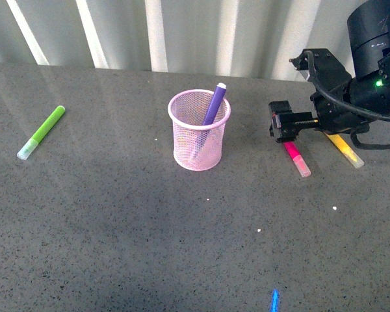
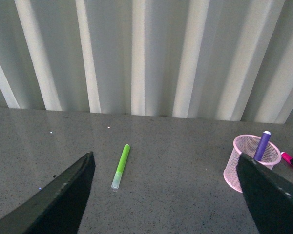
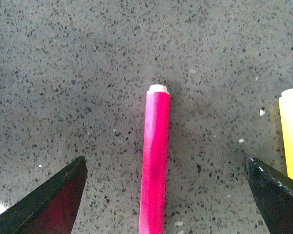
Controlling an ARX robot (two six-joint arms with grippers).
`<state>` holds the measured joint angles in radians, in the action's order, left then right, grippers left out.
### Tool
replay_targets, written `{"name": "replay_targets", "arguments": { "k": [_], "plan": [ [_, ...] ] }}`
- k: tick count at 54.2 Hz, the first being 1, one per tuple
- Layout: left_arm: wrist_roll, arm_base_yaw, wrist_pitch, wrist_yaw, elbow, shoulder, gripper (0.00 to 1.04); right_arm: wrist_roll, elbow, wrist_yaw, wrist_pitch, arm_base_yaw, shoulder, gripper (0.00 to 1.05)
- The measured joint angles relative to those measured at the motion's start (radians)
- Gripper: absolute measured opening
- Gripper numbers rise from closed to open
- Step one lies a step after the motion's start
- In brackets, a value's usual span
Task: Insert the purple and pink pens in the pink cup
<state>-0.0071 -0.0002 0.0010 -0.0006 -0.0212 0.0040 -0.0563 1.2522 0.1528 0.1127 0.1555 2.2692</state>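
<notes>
Pink cup [image 1: 199,140] stands centre on speckled grey tabletop [image 1: 117,227], white ribbed wall [image 1: 117,32] behind. Leftmost, lime-green marker [image 1: 42,132] lies flat; left gripper [image 2: 165,156] spread, empty. Inside the cup leans purple pen [image 1: 214,104]. Rightward, right gripper [image 3: 166,161], jaws wide, straddles pink pen [image 1: 298,159]; yellow marker [image 1: 346,149] beside.

Right arm [image 1: 351,97]: black, jointed, enters from the right edge of the front view, elbow high, forearm angled in toward centre. Green indicator light [image 1: 379,82] lit on its housing. Right gripper [image 1: 281,122]: black, pointing down, jaws spread wide, nothing clamped. Left gripper [image 2: 166,156]: black tapered fingers [image 2: 68,195] far apart, aimed roughly level, holding nothing.
</notes>
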Motion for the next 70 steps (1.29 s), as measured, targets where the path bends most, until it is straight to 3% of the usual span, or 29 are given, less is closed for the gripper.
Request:
{"name": "replay_targets", "arguments": {
  "k": [4,26,57,61,70],
  "plan": [
    [0.000,0.000,0.000,0.000,0.000,0.000,1.00,0.001,0.014,-0.002,0.004,0.002,0.011,0.98],
    [0.002,0.000,0.000,0.000,0.000,0.000,0.98,0.019,0.082,-0.002,0.029,0.024,0.106,0.98],
    [0.002,0.000,0.000,0.000,0.000,0.000,0.98,0.016,0.067,0.007,0.111,-0.016,0.126,0.18],
    [0.002,0.000,0.000,0.000,0.000,0.000,0.98,0.022,0.061,0.016,0.128,-0.019,0.126,0.12],
    [0.002,0.000,0.000,0.000,0.000,0.000,0.98,0.055,0.039,0.024,0.188,-0.026,0.124,0.12]
  ]
}}
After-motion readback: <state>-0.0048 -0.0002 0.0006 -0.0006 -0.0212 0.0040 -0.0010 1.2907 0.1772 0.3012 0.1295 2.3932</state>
